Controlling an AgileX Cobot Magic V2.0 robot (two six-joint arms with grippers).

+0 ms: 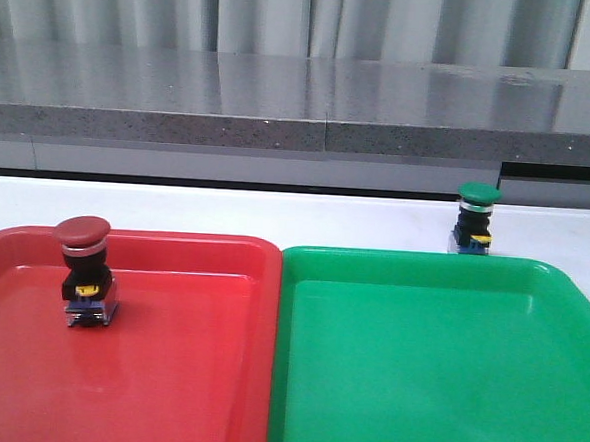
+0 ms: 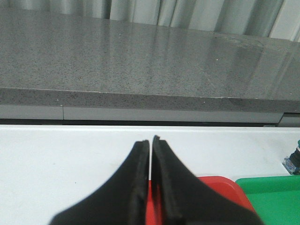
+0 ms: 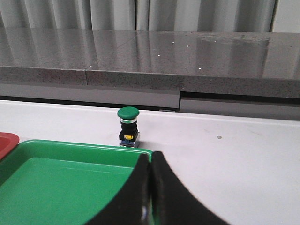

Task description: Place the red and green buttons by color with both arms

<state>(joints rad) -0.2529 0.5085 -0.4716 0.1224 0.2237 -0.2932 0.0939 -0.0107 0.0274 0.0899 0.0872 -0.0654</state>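
**Red button in its tray, green button behind its tray on the table**

On the left, the large glossy red plastic tray [image 1: 165,373] holds the dark-red mushroom-head push-button switch [image 1: 87,271], which stands upright in the tray's far left part, its black body, yellow mark and blue base facing the camera. The left arm's black forked gripper [image 2: 151,140] is seen only from its wrist camera: it reaches out level over the near edge of the white table [image 1: 275,215], above a corner of the red tray, with its jaws pressed together and nothing between them.

To the right, the large green plastic tray [image 1: 435,390] lies touching the red one side by side. The green-capped push-button switch [image 1: 474,220] stands upright on the white table just behind the green tray's far rim, toward its right end. The right arm's black forked gripper [image 3: 150,157] is held level well above the table, on the near side of the green tray, pointing toward the grey stone counter [image 1: 302,101], jaws closed on nothing, well short of the green button.
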